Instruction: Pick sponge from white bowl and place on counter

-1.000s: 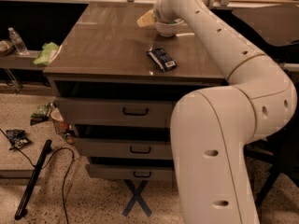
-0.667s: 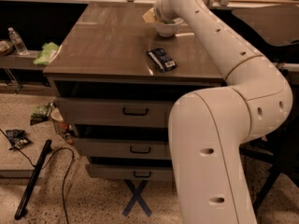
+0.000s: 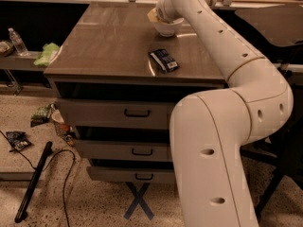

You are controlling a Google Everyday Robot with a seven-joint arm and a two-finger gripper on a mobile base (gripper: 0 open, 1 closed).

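Note:
The white bowl [image 3: 168, 29] stands at the far middle of the grey-brown counter [image 3: 104, 46]. My gripper's pale yellow finger [image 3: 152, 16] shows at the bowl's upper left rim, partly hidden by my arm. My gripper [image 3: 161, 11] is at the end of the white arm, directly over the bowl. The bowl's inside is hidden.
A dark blue snack packet [image 3: 164, 60] lies on the counter in front of the bowl. A light green cloth [image 3: 47, 53] and a water bottle [image 3: 18, 41] sit on a lower shelf to the left. Three drawers [image 3: 137, 112] are below. Litter and a black pole [image 3: 33, 183] lie on the floor.
My gripper's yellow finger has shifted slightly up and to the right, closer over the bowl. The packet has not moved.

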